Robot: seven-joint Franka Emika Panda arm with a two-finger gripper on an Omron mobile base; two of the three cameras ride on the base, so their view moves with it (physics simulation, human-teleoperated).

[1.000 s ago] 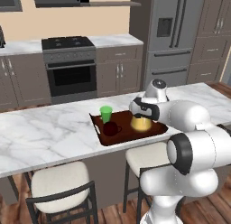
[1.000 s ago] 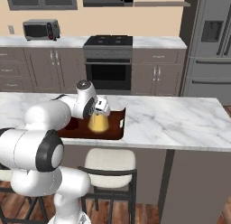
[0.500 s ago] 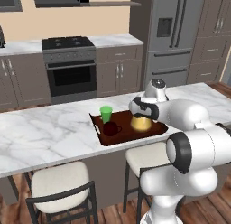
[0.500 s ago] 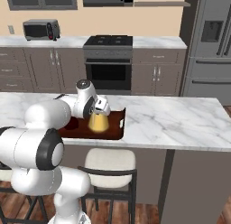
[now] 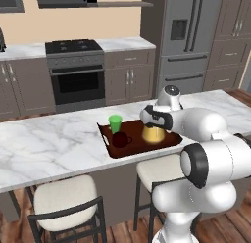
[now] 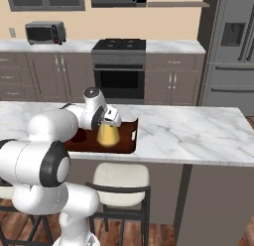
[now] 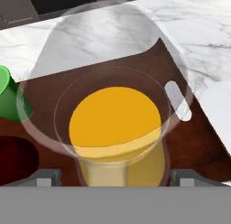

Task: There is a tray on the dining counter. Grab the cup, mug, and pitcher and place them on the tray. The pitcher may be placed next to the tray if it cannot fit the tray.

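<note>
Left base view has the tray (image 5: pixel 131 149) lying on the marble surface (image 5: pixel 49 139), with all three vessels standing in it: the green cup (image 5: pixel 115 123) at the far left corner, the dark mug (image 5: pixel 120 139) just in front of the cup, and the amber pitcher (image 5: pixel 153 133) toward the right end. The tool (image 5: pixel 153 120) sits directly over the pitcher's pale top. Right base view shows the same tool (image 6: pixel 109 122) above the pitcher (image 6: pixel 107 136), which stands upright inside the tray (image 6: pixel 130 139), near the handle cut-out on its end. Hand view looks straight down through the clear rounded top of the pitcher (image 7: pixel 115 119) to its yellow body, with the two finger tips (image 7: pixel 45 179) spread wide to either side of it and clear of its wall, so nothing is pinched. The cup (image 7: pixel 11 101) and the mug (image 7: pixel 13 160) lie at the left edge, on the tray floor (image 7: pixel 198 146)
</note>
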